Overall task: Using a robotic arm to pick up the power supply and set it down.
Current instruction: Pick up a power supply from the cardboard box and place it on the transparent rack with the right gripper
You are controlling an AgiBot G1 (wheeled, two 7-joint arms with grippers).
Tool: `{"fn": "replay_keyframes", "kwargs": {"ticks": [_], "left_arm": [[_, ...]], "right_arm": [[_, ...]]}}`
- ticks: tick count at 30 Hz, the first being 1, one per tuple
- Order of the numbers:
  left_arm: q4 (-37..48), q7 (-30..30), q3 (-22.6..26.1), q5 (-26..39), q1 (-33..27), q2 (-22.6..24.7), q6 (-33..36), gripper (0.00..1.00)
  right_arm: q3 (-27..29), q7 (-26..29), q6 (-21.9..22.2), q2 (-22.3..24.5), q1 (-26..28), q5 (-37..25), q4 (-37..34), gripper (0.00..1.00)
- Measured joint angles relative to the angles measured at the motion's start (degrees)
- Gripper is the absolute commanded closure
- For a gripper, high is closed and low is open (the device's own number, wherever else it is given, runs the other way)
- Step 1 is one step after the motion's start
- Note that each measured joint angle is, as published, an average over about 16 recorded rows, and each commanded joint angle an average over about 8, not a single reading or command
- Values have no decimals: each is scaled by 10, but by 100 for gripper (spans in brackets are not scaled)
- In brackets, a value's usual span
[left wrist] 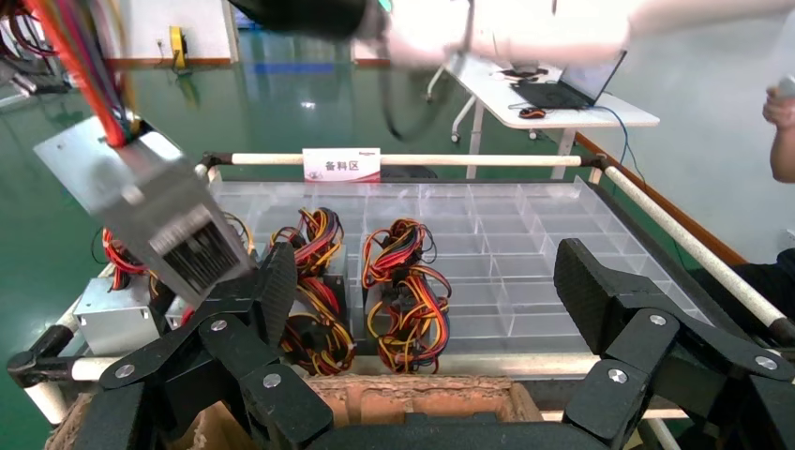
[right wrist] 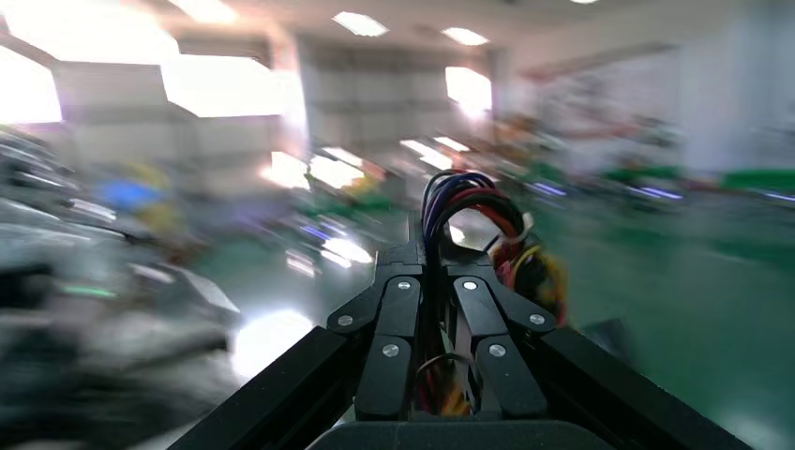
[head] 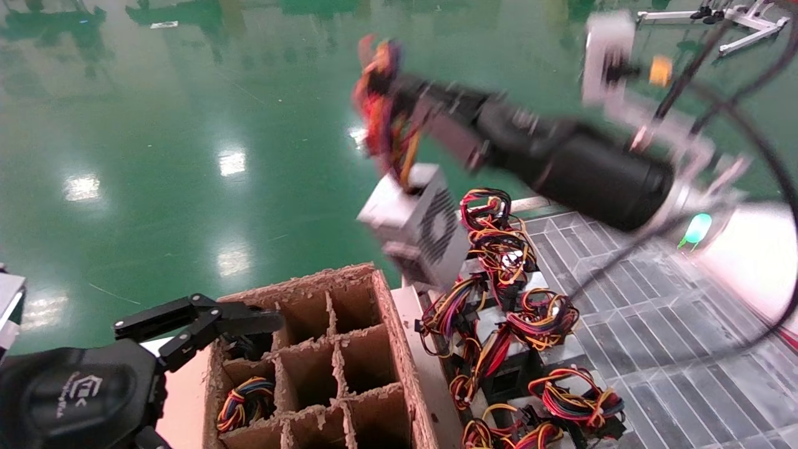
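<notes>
1. Right gripper (head: 389,93) of the robotic arm (head: 580,165): raised high over the green floor (head: 156,156), its 2 black fingers (right wrist: 398,323) clenched on the wire bundle (right wrist: 469,202) of 1 power supply (head: 414,218).
2. Power supply: 1 silver-grey box with a round fan grille, hanging tilted in the air by its red, yellow and black wires, above the gap between the cardboard box (head: 324,362) and the tray (head: 654,312); it touches neither.
3. Left gripper (head: 206,324): low at the far left corner of the cardboard box, its 2 fingers (left wrist: 600,295) spread apart and holding nothing.
4. Cardboard box: brown, split by dividers into cells; at least 6 cells show, and 1 cell near the left gripper holds a coil of coloured wires (head: 246,402).
5. Tray: clear, gridded, framed by white rails, with a labelled sign (left wrist: 341,165) on its far rail. Several more supplies with wire bundles (head: 542,312) lie along its side nearest the box; their exact count cannot be told.
</notes>
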Motion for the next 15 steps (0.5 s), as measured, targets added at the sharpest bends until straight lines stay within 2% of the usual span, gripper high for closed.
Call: {"fn": "replay_keyframes", "kwargs": {"ticks": [8,15], "left_arm": [[0,0,0,0,0,0,0,0],[0,0,0,0,0,0,0,0]], "right_arm": [[-51,-34,87,17,142,-96,-68,100],[-112,-80,158,11,233,-195,-101,100]]}}
